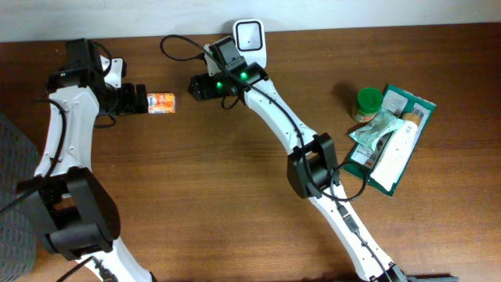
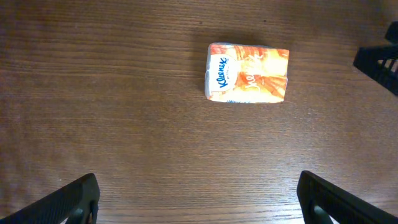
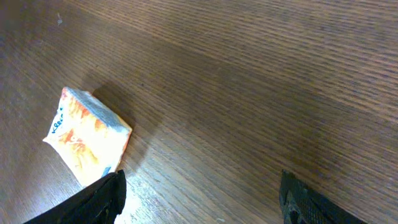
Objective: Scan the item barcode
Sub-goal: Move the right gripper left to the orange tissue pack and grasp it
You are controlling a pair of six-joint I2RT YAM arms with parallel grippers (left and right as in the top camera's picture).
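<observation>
The item, a small orange-and-white Kleenex tissue pack (image 1: 161, 103), lies flat on the wooden table at the back left. My left gripper (image 1: 135, 99) sits just left of the pack, apart from it. In the left wrist view the pack (image 2: 247, 72) lies ahead of the open left gripper (image 2: 199, 200), with only bare wood between the fingers. My right gripper (image 1: 196, 86) hovers to the right of the pack. In the right wrist view that gripper (image 3: 202, 199) is open and holds nothing, and the pack (image 3: 86, 135) lies just outside its left finger (image 3: 99, 199). A white barcode scanner (image 1: 249, 37) stands at the back edge.
A pile of goods lies at the right: a green-lidded jar (image 1: 369, 103), a pale green pouch (image 1: 378, 129) and a white tube (image 1: 398, 149) on a dark green pack (image 1: 401, 102). A black cable (image 1: 176, 48) loops near the scanner.
</observation>
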